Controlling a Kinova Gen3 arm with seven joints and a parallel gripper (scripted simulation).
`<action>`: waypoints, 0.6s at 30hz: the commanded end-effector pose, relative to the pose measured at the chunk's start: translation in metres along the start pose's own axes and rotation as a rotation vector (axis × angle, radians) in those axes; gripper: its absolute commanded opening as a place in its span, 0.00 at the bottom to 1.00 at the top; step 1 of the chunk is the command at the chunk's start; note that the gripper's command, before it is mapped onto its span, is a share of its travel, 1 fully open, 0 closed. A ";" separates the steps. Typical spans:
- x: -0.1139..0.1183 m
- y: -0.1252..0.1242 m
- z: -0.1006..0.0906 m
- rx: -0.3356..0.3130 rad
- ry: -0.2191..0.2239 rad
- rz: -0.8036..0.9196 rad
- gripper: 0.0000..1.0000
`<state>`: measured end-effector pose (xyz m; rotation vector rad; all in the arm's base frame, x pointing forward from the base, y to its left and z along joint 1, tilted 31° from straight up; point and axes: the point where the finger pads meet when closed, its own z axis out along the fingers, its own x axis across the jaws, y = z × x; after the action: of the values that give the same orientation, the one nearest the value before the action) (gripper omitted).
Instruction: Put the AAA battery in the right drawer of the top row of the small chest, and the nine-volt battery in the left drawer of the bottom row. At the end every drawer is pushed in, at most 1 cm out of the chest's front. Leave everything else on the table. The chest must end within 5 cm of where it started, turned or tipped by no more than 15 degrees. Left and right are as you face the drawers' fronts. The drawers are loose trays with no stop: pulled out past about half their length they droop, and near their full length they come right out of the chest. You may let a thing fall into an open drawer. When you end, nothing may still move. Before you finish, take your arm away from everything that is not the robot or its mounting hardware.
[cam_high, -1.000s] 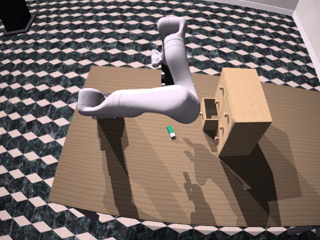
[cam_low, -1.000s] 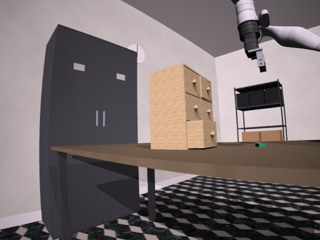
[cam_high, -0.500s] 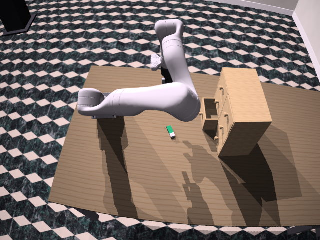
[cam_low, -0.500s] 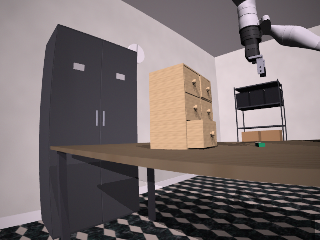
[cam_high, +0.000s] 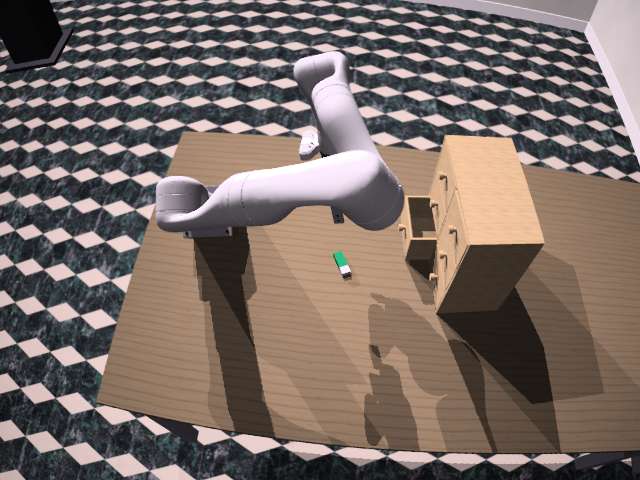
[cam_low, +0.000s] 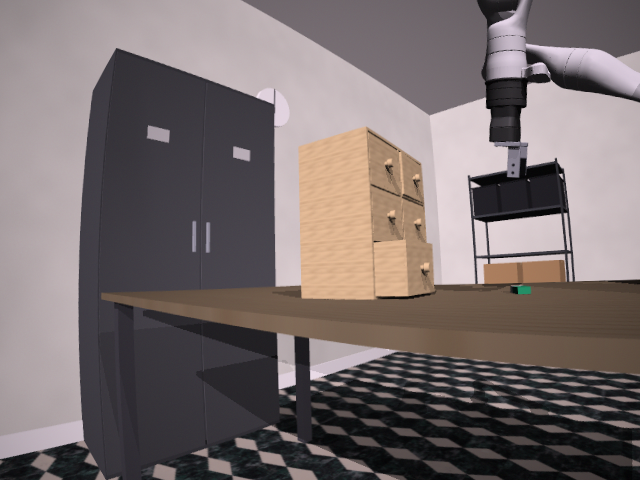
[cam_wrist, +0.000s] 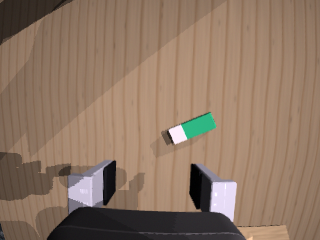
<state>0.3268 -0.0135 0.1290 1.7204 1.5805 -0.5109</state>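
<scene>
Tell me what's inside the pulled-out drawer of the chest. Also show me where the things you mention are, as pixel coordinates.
The part of the open drawer (cam_high: 421, 247) (cam_low: 391, 268) in view shows only bare, shaded interior, no battery; its far end by the chest (cam_high: 491, 191) (cam_low: 336, 217) can't be made out.

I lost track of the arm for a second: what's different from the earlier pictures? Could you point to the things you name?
The gripper (cam_high: 337, 215) (cam_low: 513, 173) (cam_wrist: 152, 178) has come down and swung from a slant to nearly upright, shifting toward the near side of the table in the top view. It is open and has taken hold of nothing. The chest (cam_high: 493, 191) (cam_low: 336, 217), its pulled-out bottom drawer (cam_high: 421, 246) (cam_low: 419, 273) and the green-and-white block (cam_high: 341, 262) (cam_low: 522, 289) (cam_wrist: 194, 128) stayed put.
</scene>
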 end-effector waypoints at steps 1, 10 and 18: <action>0.001 -0.002 0.001 -0.016 -0.008 -0.017 1.00; -0.007 0.021 0.025 -0.205 -0.063 0.018 1.00; 0.002 0.035 0.034 -0.332 -0.040 0.030 1.00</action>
<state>0.3688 -0.0383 0.1170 1.4910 1.4963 -0.2494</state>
